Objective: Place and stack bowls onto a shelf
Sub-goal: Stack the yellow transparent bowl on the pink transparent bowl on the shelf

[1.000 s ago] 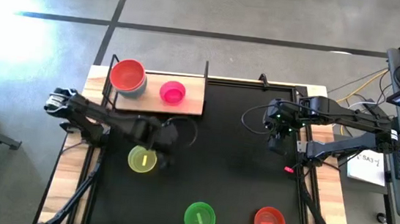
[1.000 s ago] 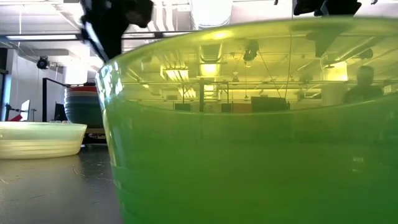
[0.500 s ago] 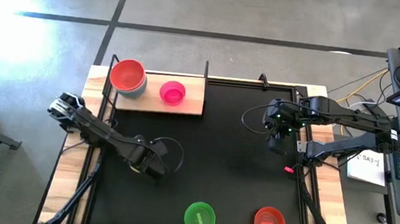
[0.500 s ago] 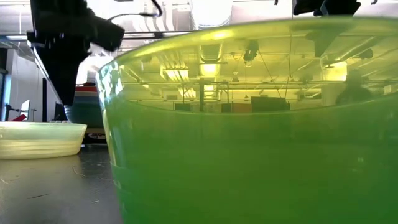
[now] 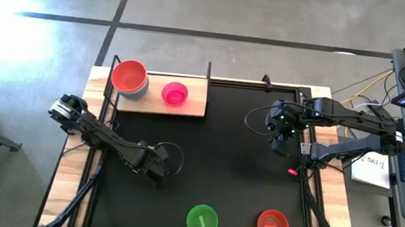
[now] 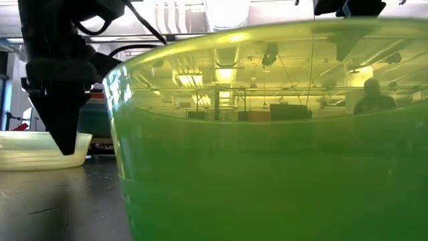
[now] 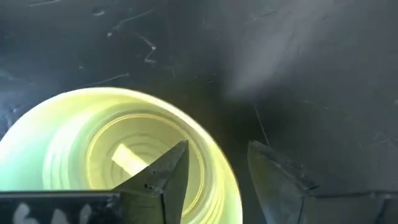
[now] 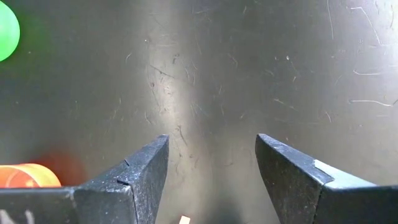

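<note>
1. Since 1 second ago, the left gripper [image 5: 154,168] has come down over the small round pale yellow plastic bowl [image 7: 93,155]. From above, the arm now covers that bowl.
2. The yellow bowl sits on the black table [image 5: 233,183], near the left side and well apart from the light wooden shelf board [image 5: 196,104].
3. The step in hand looks like picking up the yellow bowl. The left claw is released. 1 finger is inside the bowl and 1 is outside, with the rim between them, but not pinched yet.
4. Next, I think the claw must close on the rim, lift, and carry the bowl to the shelf - maybe onto the small round magenta bowl [image 5: 175,93], or onto the red bowl sitting in a blue-grey bowl [image 5: 129,77].
5. The right gripper [image 5: 278,139] waits over the right side of the table, released and holding nothing.
6. 2 more bowls wait at the near edge - a round green plastic bowl [image 5: 202,220] and a second red bowl [image 5: 272,225].
7. Hard to see: the green bowl fills most of the low view and hides the table behind it. I cannot tell if a finger touches the yellow bowl.
</note>
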`<state>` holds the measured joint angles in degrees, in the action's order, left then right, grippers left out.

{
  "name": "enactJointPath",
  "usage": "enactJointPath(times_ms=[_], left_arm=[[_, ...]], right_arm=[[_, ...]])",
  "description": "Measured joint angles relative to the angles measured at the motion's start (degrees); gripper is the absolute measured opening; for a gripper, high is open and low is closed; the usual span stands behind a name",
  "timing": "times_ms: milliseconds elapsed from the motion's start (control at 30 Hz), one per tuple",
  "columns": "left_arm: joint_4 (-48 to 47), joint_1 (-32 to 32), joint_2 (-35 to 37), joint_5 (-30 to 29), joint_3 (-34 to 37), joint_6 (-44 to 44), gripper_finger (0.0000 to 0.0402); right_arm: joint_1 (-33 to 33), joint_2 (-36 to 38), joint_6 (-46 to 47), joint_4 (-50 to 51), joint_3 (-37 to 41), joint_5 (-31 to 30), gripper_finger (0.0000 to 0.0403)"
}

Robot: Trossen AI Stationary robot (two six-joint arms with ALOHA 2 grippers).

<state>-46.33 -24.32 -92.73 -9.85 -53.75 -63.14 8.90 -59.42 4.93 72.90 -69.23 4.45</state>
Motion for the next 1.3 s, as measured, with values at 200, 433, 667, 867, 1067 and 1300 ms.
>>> enactJointPath(times_ms=[200, 433, 667, 867, 1067, 1300], left_arm=[[1.77, 0.02, -0.69, -0.01, 1.13, 3.22, 0.0097], [1.95, 0.04, -1.01, -0.04, 1.11, 5.63, 0.0006], [2.4, 0.04, -1.01, -0.01, -0.8, 7.57, 0.0002], [1.7, 0.32, -1.0, -2.67, -6.67, 15.29, 0.0], [-0.75, 4.11, -1.01, -7.6, -10.65, 24.35, 0.0], [-1.77, 11.13, -0.98, -12.14, -14.32, 35.82, 0.0]], right_arm=[[-0.01, 0.0, 0.0, -0.12, 0.0, 0.0, 0.0228], [0.0, 0.0, 0.0, -0.37, 0.0, 0.0, 0.0228], [-0.02, 0.0, 0.0, -0.39, 0.0, 0.02, 0.0228], [-0.02, 0.0, 0.0, -0.42, 0.0, 0.0, 0.0228], [0.0, 0.0, 0.0, -0.45, 0.0, 0.01, 0.0228], [-0.01, 0.0, 0.0, -0.89, 0.0, 0.02, 0.0228]])
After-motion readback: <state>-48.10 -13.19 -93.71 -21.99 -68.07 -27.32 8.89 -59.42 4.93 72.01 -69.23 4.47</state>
